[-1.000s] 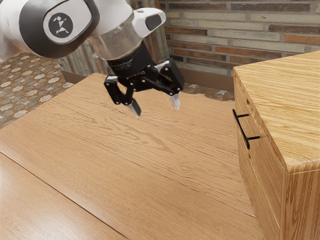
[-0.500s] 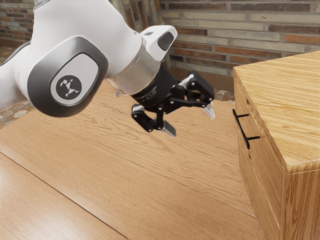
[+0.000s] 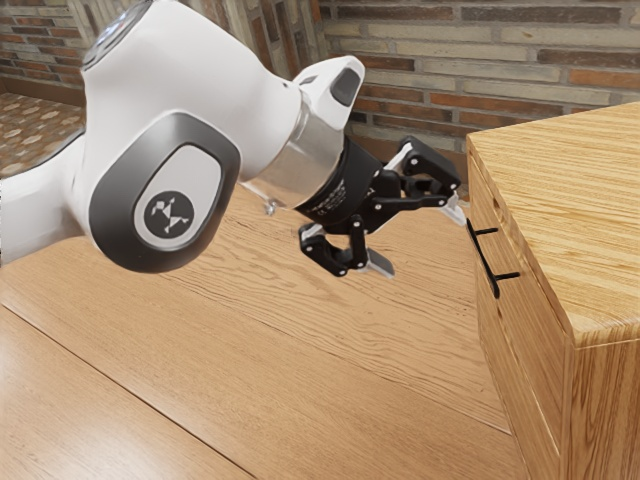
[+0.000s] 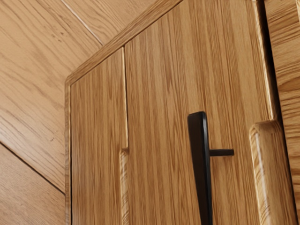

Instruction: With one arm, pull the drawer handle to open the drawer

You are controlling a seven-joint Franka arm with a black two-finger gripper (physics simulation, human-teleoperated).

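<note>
The bench [image 3: 250, 380] runs from the near edge up toward the far right, bare oak boards. At its right edge sits the wooden cabinet [image 3: 570, 200], its near corner closest to the exterior camera. The drawer front [image 3: 515, 310] faces back across the bench toward the arm, and it looks flush with the cabinet face, so I judge the drawer is not yet opened.

On that front is the drawer handle [image 3: 487, 258], a thin black bar lying level on two short posts. That leaves a gap behind the bar for a finger to slip into. In the wrist view, the drawer handle [image 4: 199, 168] is seen against the drawer front [image 4: 159, 117] with one post showing beside it. The camera looks at the panel at a slant.

Just beside the handle, on the side toward the middle of the bench, hangs the hand [image 3: 418, 238]. Its fingers are spread wide with nothing between them. One fingertip is low over the bench and the other is higher, near the handle's farther post, with no contact that I can make out. The wrist is tipped over to point the fingers at the cabinet, likely so they can straddle the bar. The white arm [image 3: 200, 160] reaches in from the exterior view's left.

Beyond the far edge of the bench stands a brick wall [image 3: 480, 60].
</note>
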